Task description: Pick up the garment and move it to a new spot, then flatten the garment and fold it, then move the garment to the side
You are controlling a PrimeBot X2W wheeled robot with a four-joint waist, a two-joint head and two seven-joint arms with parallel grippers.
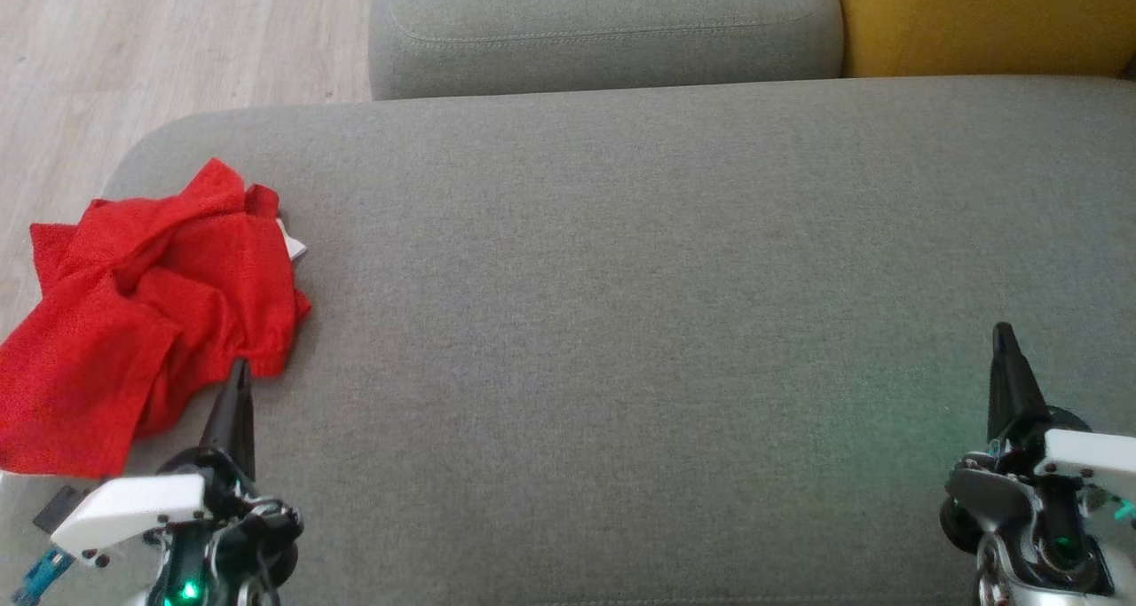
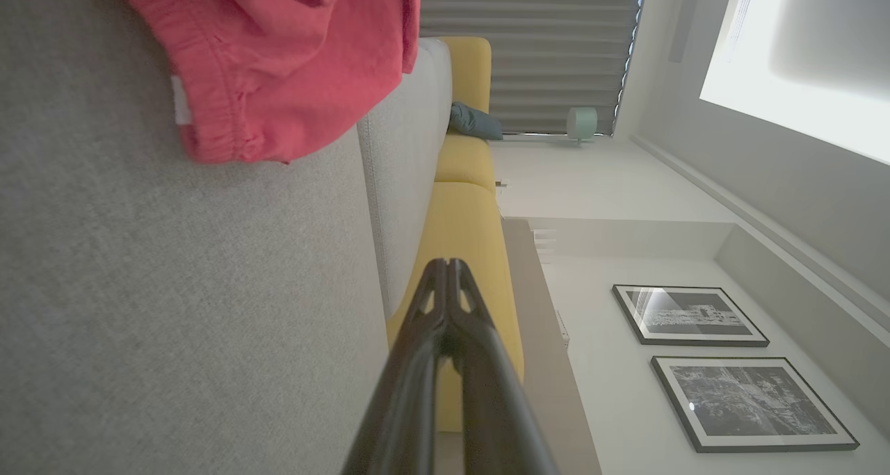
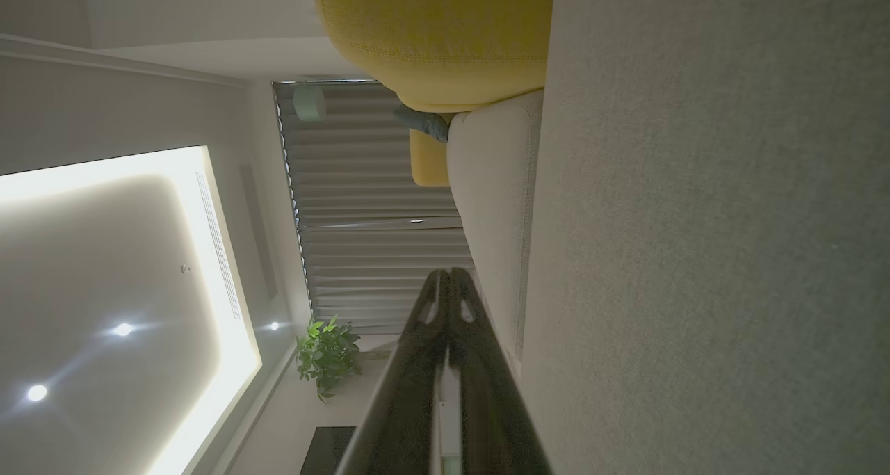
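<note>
– Where's the garment [image 1: 146,313] rn?
– I see it crumpled at left end of the grey sofa seat [image 1: 621,322]. My left end effector [image 1: 238,371]: pressed together, empty, tips nr its near edge. My right end effector [image 1: 1003,335]: same, empty, well apart at seat's right side.

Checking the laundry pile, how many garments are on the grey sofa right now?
1. The red garment lies crumpled at the left end of the grey sofa seat, by the left gripper; another piece could be hidden beneath it.
</note>
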